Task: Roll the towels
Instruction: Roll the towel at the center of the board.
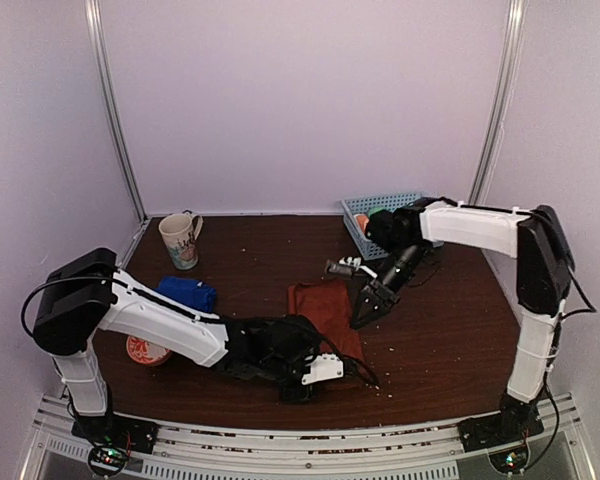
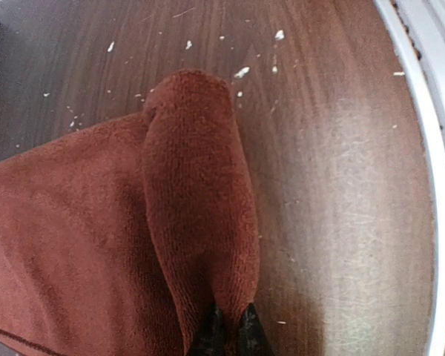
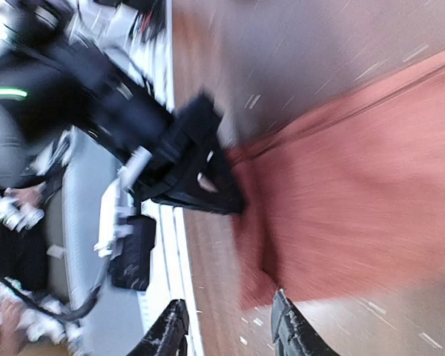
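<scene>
Rust-brown towel [image 1: 325, 300] lies mid-table [image 1: 450, 340], near edge bunched into a ridge & pinched tight by L gripper [image 2: 228, 335]. R gripper [image 3: 230, 334] is held spread above towel edge, gripping nothing. Blue towel [image 1: 187, 293] sits rolled, far left. Risk: cloth may be dragged, not rolled, w/ nothing pinning it.

right wrist view: motion-blurred | rust-brown towel [image 1: 323, 303]: near end hidden under left arm [image 1: 170, 325] | left claw [image 2: 231, 331]: cut by bottom edge

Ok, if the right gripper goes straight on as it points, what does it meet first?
Probably the rust-brown towel, whose edge lies just ahead of the right gripper; the gap is hard to judge.
</scene>
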